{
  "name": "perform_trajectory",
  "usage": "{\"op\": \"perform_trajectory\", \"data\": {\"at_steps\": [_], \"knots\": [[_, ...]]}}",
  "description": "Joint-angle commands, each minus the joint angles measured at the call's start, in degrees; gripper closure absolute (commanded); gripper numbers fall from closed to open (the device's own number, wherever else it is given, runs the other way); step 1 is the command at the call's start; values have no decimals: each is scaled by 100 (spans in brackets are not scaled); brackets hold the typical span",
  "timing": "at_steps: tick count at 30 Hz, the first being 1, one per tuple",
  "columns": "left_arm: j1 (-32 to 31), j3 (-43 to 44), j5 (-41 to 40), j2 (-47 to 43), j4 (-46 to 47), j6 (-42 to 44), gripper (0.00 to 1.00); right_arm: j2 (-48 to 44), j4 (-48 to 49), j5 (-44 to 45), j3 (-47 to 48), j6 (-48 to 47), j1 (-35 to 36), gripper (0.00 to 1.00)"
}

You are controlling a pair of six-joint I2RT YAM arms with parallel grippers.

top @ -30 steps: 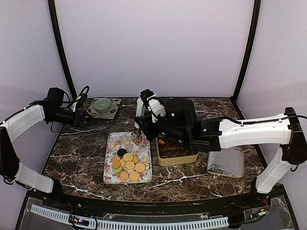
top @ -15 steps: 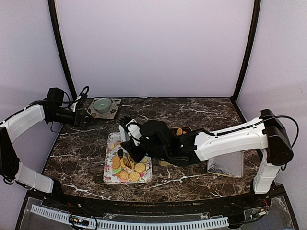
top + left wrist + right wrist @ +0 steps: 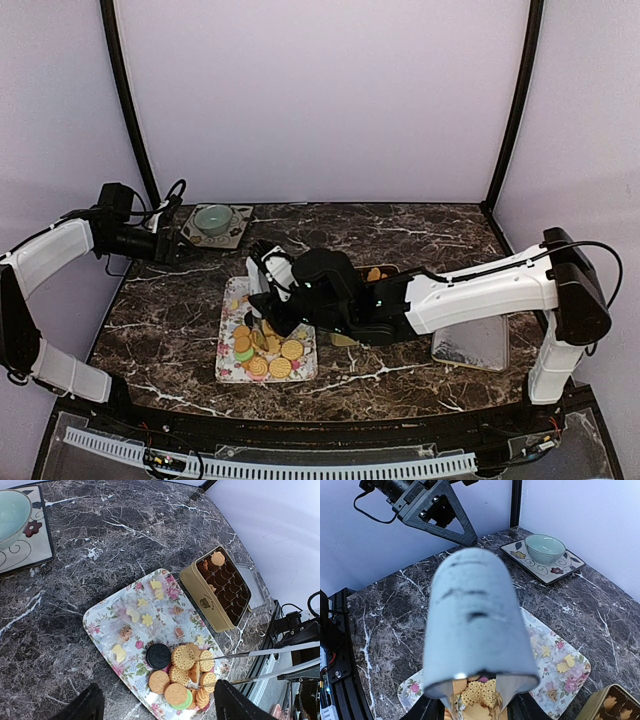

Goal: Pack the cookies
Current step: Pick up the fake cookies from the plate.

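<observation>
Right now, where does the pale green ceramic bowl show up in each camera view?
Top external: the pale green ceramic bowl is left of centre, on a square patterned plate.
Left wrist: the bowl fills the top left corner, cut by the frame edge.
Right wrist: the bowl is upper right, whole, on its plate.
Shared landmark: the flower-patterned rectangular tray, visible in all three.

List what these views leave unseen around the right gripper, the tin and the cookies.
- Right gripper: in the right wrist view a blurred pale cylinder covers the fingertips. In the top view they are too small to tell open from shut, or whether anything is held.
- Tin: in the top view the right arm covers most of it. The right wrist view cuts it off at the corner.
- Cookies: they overlap, so the lower ones are hidden and the count is unclear.
</observation>
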Motion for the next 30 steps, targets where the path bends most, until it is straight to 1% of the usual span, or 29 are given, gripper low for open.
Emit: {"op": "perform_trajectory", "data": {"at_steps": [1, 9, 15, 21, 30], "knots": [[29, 64, 87, -86, -113, 16, 22, 122, 424, -118, 176, 41, 35, 58], [25, 65, 99, -106, -113, 7, 22, 183, 390, 23, 73, 47, 32, 59], [22, 59, 102, -89, -110, -11, 22, 212, 383, 67, -10, 102, 29, 65], [25, 72, 115, -89, -100, -27, 22, 13, 310, 149, -54, 73, 34, 74], [27, 98, 148, -54, -74, -63, 22, -310, 207, -106, -161, 41, 12, 76]]}}
